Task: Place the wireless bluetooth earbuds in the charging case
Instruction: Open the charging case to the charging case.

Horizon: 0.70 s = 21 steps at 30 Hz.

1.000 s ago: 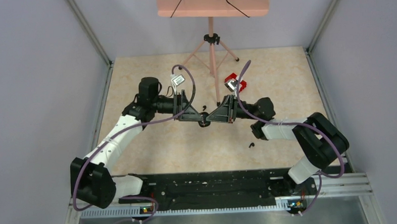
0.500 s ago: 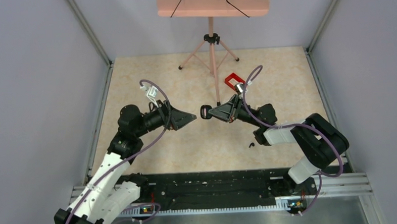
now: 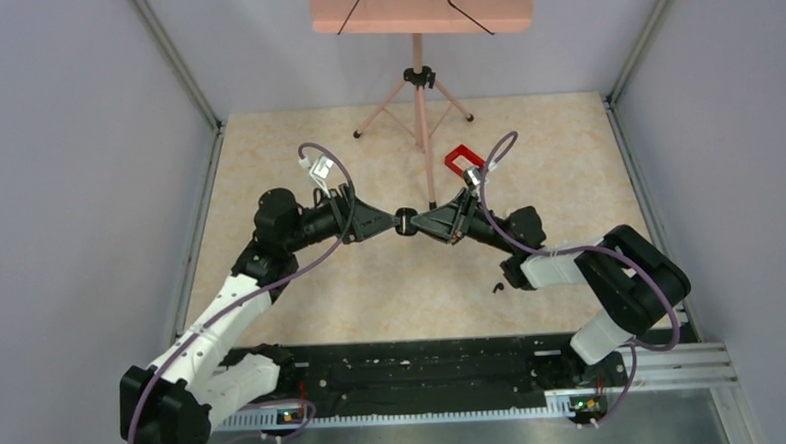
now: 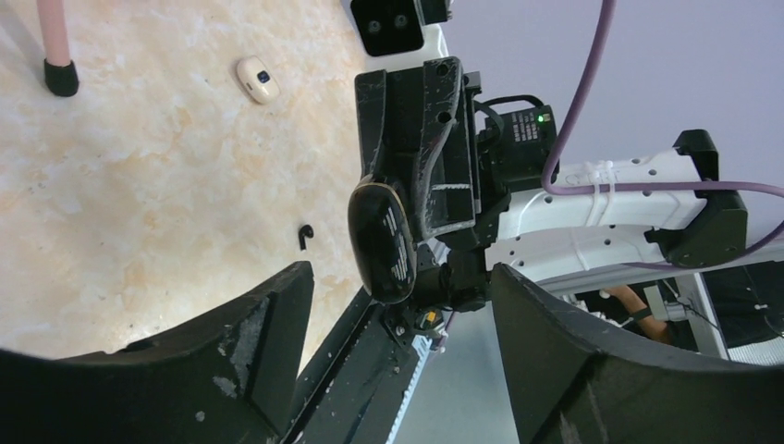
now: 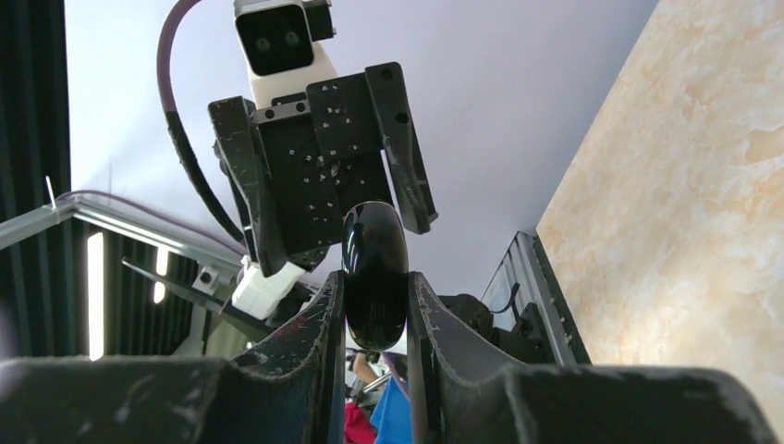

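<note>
The charging case hangs above the middle of the bench, clear of its surface and well apart from the grey walls on either side. The pink music stand rises at the far edge, and the near foot of its tripod lands just behind the two hands, so room is tightest there. The near half of the bench lies open.

The right hand is clamped on the case, gripping it edge-on with the rounded end jutting past the fingertips. The left hand faces it with its fingers spread wide, holding nothing. Its tips are at the case, but whether they touch it cannot be told.

A red tray sits behind the right wrist, partly hidden. One black earbud lies on the bench beside the right forearm, well apart from the case.

Half a second ago the left hand was drawn back, with a clear gap to the case. It has since swung in to meet it. The right hand, case and earbud have barely shifted.
</note>
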Motion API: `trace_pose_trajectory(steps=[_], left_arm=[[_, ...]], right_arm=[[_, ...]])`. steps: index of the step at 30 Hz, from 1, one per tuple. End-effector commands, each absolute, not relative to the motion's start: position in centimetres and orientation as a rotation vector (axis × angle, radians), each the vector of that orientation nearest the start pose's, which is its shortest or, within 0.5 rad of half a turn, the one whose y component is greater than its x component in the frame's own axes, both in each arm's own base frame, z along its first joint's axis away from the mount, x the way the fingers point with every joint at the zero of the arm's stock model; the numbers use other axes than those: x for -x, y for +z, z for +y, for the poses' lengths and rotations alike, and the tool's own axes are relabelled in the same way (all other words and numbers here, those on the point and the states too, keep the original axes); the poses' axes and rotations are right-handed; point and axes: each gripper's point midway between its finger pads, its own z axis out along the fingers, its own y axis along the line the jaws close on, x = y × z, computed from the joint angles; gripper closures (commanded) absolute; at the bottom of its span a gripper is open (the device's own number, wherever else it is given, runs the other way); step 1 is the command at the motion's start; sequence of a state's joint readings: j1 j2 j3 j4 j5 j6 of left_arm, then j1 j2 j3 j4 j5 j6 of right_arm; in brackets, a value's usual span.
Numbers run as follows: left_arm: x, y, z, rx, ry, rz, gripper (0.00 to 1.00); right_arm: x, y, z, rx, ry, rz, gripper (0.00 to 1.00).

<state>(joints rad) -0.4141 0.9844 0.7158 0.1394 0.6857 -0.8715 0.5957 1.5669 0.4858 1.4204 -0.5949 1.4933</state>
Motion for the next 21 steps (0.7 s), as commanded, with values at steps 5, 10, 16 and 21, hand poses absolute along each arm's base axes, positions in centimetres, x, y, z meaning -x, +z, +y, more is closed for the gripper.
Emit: trace_pose_trajectory(steps=[5, 10, 16, 21], left_arm=[[-22.4, 28.1, -26.1, -0.199, -1.610, 1.865, 0.35], [-22.3, 27.6, -26.6, -0.216, -1.629, 1.895, 0.47], [-22.6, 27.6, -26.8, -0.214, -1.628, 1.890, 0.54], [-22.6, 27.3, -26.8, -0.204, -1.626, 1.903, 0.65]], right_arm=[[-23.1, 27.6, 32.2, 0.001, 2.097, 1.535, 1.00], [-22.9, 27.7, 32.0, 0.001, 2.102, 1.526, 1.00], [-22.9, 27.6, 32.1, 0.008, 2.108, 1.528, 1.00], [-22.8, 27.6, 32.1, 0.011, 2.118, 1.527, 1.00]])
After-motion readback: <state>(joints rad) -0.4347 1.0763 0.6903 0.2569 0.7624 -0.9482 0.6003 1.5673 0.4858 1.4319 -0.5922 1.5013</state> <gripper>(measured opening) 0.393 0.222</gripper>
